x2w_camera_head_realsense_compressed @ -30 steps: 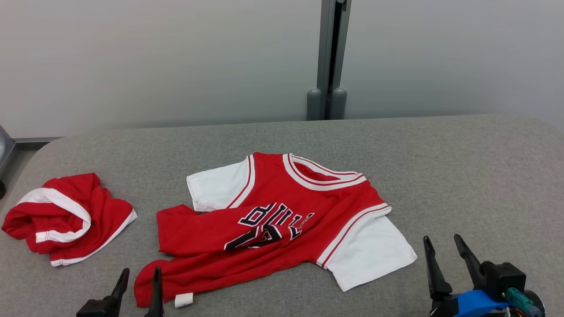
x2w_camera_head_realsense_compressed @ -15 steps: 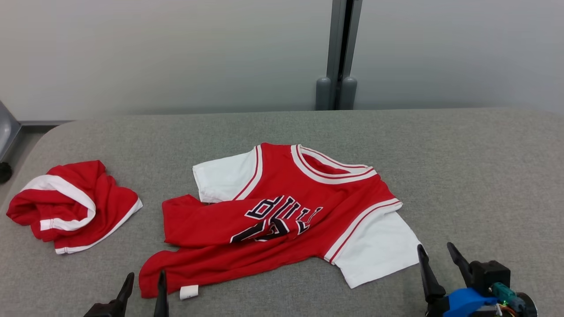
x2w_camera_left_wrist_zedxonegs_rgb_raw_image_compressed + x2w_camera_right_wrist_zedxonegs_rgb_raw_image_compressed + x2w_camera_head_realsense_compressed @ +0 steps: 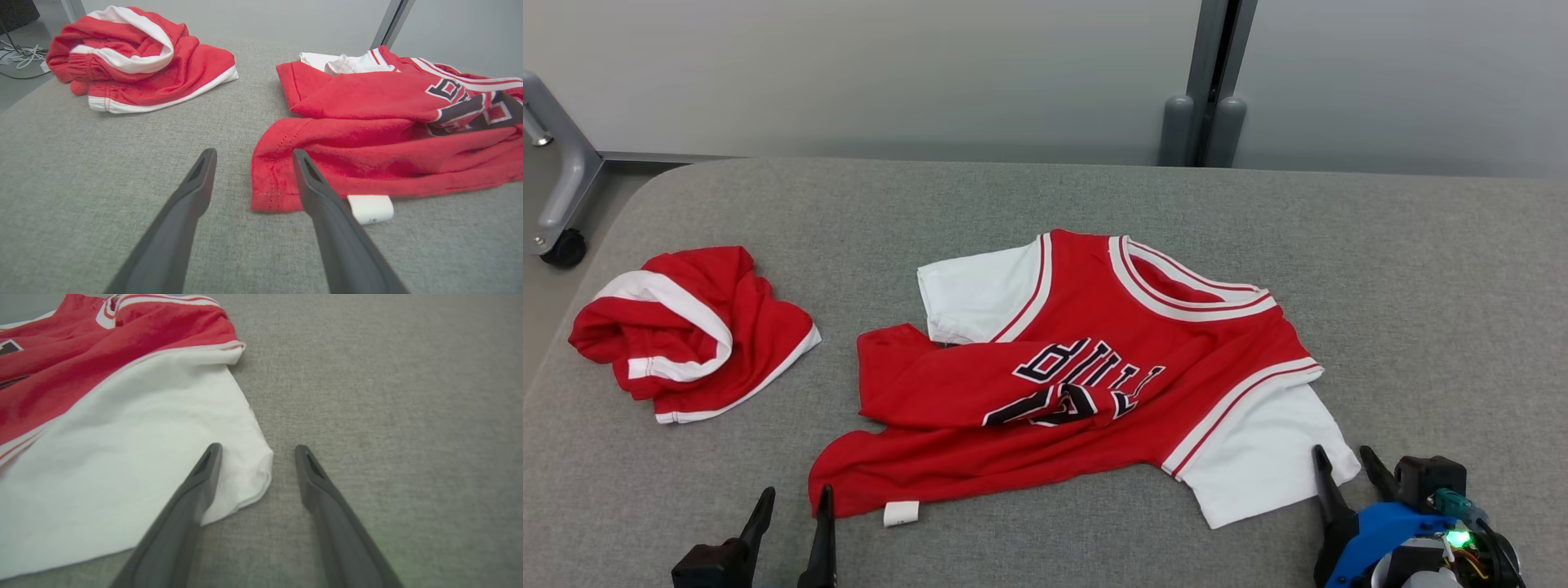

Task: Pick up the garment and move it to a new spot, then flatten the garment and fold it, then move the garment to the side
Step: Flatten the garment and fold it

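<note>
The jersey [image 3: 1094, 327], red with white short sleeves, lies front up in the middle of the grey fabric-covered table [image 3: 1421, 286], with its collar toward the far edge and its hem toward the left. At the far left, beyond the table's rounded corner, a grey metal frame [image 3: 568, 155] stands on a black castor [image 3: 562, 247]. On the table's left part, well apart from the jersey, sits a crumpled pair of red shorts [image 3: 690, 327] with white trim. At the near edge the left gripper [image 3: 797, 490] is open and empty. In the left wrist view the jersey's near red hem corner lies between its fingertips and just past them, though contact cannot be made out. A small white label [image 3: 901, 513] sticks out from under the hem just beside that corner. The jersey's lower body is rumpled, with a fold of red cloth slanting across it and partly creasing the dark lettering [image 3: 1078, 388] on the chest. The white-banded collar [image 3: 1184, 290] lies flat farther back. Behind the table a grey post [image 3: 1209, 98] rises against the pale wall [image 3: 849, 73]. The jersey's near white sleeve [image 3: 1258, 457] spreads flat toward the lower right. The right gripper [image 3: 1339, 451] has its fingers spread and clamps nothing, and in the right wrist view the sleeve's rounded corner lies between the two tips.
</note>
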